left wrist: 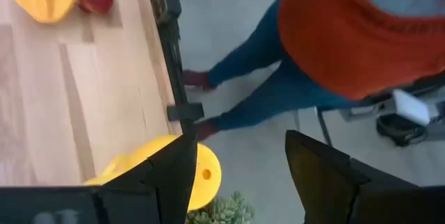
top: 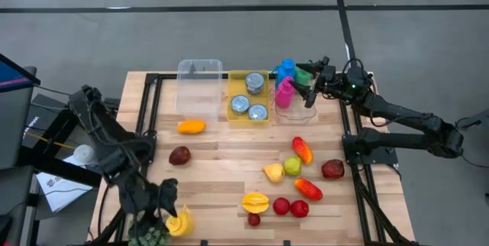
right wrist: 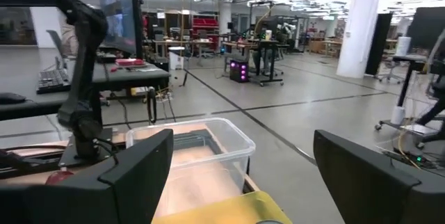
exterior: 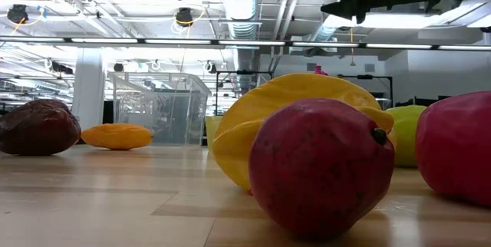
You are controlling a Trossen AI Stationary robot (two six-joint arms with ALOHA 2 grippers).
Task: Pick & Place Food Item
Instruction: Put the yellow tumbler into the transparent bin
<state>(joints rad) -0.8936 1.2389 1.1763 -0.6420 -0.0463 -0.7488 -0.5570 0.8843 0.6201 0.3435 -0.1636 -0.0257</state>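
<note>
- The left tool (top: 170,200) is released, at the bench's (top: 221,162) near edge by a yellow jug (top: 181,223).
- The right tool (top: 311,85) is released, above the far-edge bins, with bare wood mid-bench.

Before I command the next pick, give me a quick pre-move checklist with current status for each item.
1. Left gripper empty: ok, open in the left wrist view, hovering at the table's near-left corner.
2. Right gripper empty: ok, fingers spread wide in its wrist view, raised over the back of the table.
3. Clear bin free to receive: ok, nothing seen inside.
4. Yellow tray: ok for more items, three cans leave some room.
5. Nearest object to the left arm: ok, yellow jug lies unobstructed just beside its gripper.
6. Surroundings clear: not ok, a person stands close to the table edge by the left arm.
</note>
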